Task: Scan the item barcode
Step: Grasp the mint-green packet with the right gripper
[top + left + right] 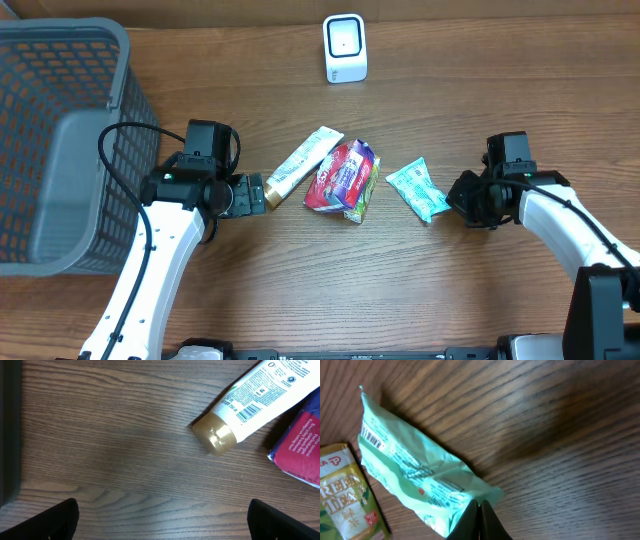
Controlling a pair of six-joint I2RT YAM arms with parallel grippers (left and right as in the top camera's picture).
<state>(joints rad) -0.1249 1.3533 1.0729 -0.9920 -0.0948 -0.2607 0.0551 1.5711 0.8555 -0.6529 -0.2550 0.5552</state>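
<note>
A wooden table (300, 290) carries a grey mesh basket (40, 90) at its left edge. Two white arms reach in from the near side: the left gripper (162, 527), jaws spread fully wide and holding nothing, sits just short of the gold cap of a white tube (303, 165), while the right gripper (480, 522) has its jaws shut and empty at the near end of the mint-green packet (415, 470). That packet lies flat right of centre, a barcode showing on its upper face, well apart from the white scanner (345, 48) at the far edge, and between tube and packet lie a red-and-purple pouch (340, 178) and, touching it, a green tea box (362, 203).
</note>
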